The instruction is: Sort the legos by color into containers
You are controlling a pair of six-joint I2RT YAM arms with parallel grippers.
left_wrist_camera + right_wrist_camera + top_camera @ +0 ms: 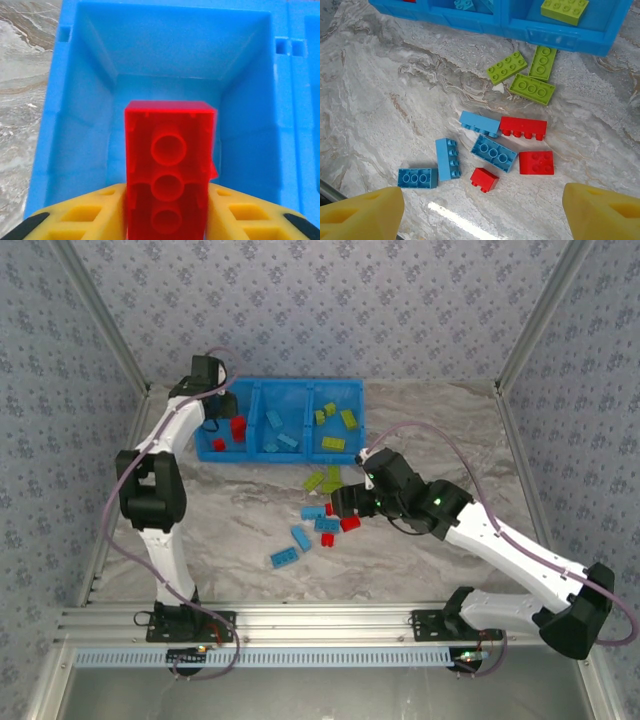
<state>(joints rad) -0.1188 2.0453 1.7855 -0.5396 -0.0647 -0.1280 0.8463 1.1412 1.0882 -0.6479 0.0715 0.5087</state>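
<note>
My left gripper (167, 220) is shut on a red lego (170, 170), held on end over the left compartment (170, 50) of the blue containers (283, 455). Its yellow fingers (90, 215) press the brick's two sides. In the top view another red brick (219, 444) lies in that compartment, light-blue ones (281, 438) in the middle, yellow-green ones (334, 443) in the right. My right gripper (482, 210) hangs open above the loose pile: a small red brick (484, 179), a square red one (536, 162), a long red one (523, 126) and several light-blue ones (493, 152).
Three yellow-green bricks (532, 88) lie on the marble table just in front of the bin's right compartment (555, 37). One light-blue brick (284, 558) sits apart, nearest the front rail. Metal frame posts stand at the table's back corners.
</note>
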